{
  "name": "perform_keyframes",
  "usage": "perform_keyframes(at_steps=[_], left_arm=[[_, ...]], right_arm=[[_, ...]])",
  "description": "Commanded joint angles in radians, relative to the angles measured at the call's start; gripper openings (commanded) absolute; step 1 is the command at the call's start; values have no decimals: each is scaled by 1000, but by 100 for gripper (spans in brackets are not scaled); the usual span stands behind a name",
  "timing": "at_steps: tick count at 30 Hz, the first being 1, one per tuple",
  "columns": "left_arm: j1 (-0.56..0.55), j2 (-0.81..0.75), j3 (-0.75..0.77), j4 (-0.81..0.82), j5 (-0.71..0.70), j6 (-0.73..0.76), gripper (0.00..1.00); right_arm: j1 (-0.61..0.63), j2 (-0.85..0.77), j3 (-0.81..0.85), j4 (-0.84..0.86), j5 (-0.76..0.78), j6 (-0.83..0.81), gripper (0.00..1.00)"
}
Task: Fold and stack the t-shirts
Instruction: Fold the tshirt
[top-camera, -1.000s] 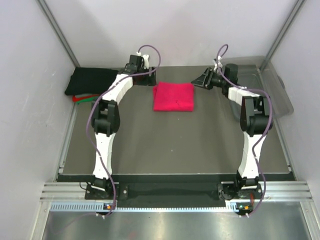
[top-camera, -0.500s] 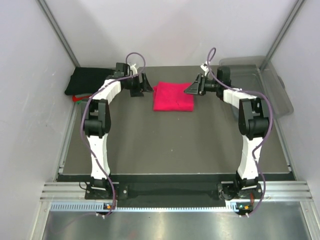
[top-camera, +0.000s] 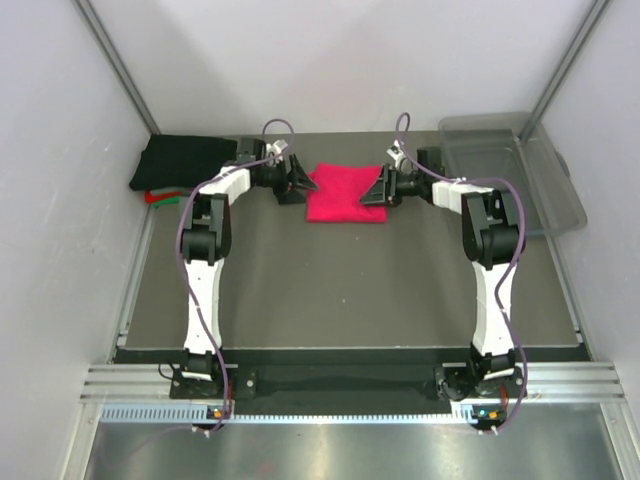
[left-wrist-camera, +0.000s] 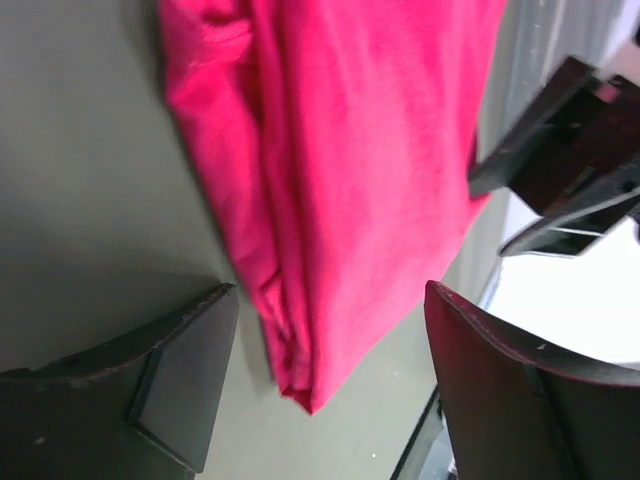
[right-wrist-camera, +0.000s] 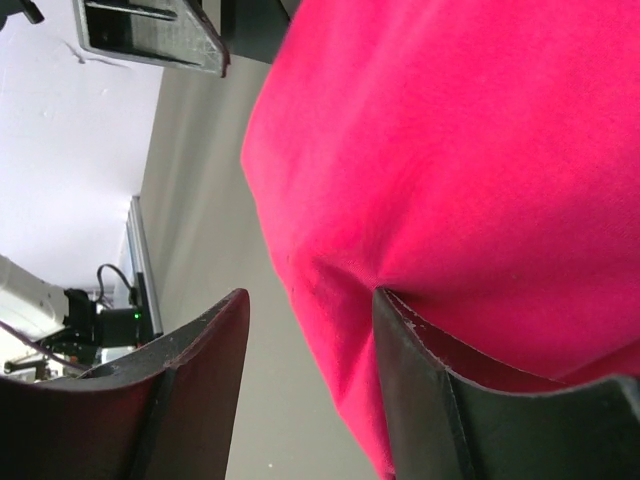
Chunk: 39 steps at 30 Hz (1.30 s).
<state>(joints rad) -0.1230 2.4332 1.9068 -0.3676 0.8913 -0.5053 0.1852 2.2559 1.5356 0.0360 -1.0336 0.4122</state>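
Overhead, a pinkish-red tee (top-camera: 347, 193) lies folded flat on the table (top-camera: 350, 290), directly between the two claws. The left claw (top-camera: 293, 183) sits low at the tee's left edge and the right claw (top-camera: 376, 187) at its right edge, so the two point inward toward each other.

Seen from the left wrist, the left claw is released, with its fingers (left-wrist-camera: 185, 370) spread wide. A folded corner of the tee reaches into the gap between them, and bare table shows between the cloth and each finger.

Seen from the right wrist, the right claw is also released and grips nothing. The tee fills the space ahead of it and swells in between its fingers (right-wrist-camera: 450, 400). The cloth rests against one finger, while a strip of table separates it from the other.

Out past the left claw, away from the pink tee, a folded black tee (top-camera: 185, 160) lies at the table's back corner. Slivers of red and green cloth (top-camera: 160, 197) peek from under it. Out past the right claw stands a clear bin (top-camera: 560, 190).
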Motion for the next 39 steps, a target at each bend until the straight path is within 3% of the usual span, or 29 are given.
perform_keyframes(at_steps=[1,9,12,14,16,19,20,24,30,33,39], left_arm=[[-21,78,26,18,14,-4,79],[-64,156,52,104,109,-96,66],[-75,162,57,131,130,-121,51],[-75,152,60,137,126,-121,35],[-73,124,66,119,117,-95,26],[-73,80,67,50,80,-15,23],[-73,49,72,21,61,16,18],[-72,-43,81,-117,-113,183,0],[-61,-184,95,-284,-363,442,0],[-47,-194,197,-428,-483,568,0],[-17,-235,285,-562,-730,743,0]], right_arm=[[10,30,50,10,6,-26,52],[10,50,54,16,7,-27,52],[8,44,58,5,4,-38,52],[10,18,61,-18,4,-65,52],[7,-54,63,-100,20,-159,52],[7,-201,43,-255,76,-352,53],[5,-246,12,-318,92,-398,53],[-1,-514,-103,-444,153,-607,55],[-9,-856,-302,-608,250,-780,56],[-9,-1008,-379,-660,308,-817,56],[-9,-1238,-494,-725,351,-828,57]])
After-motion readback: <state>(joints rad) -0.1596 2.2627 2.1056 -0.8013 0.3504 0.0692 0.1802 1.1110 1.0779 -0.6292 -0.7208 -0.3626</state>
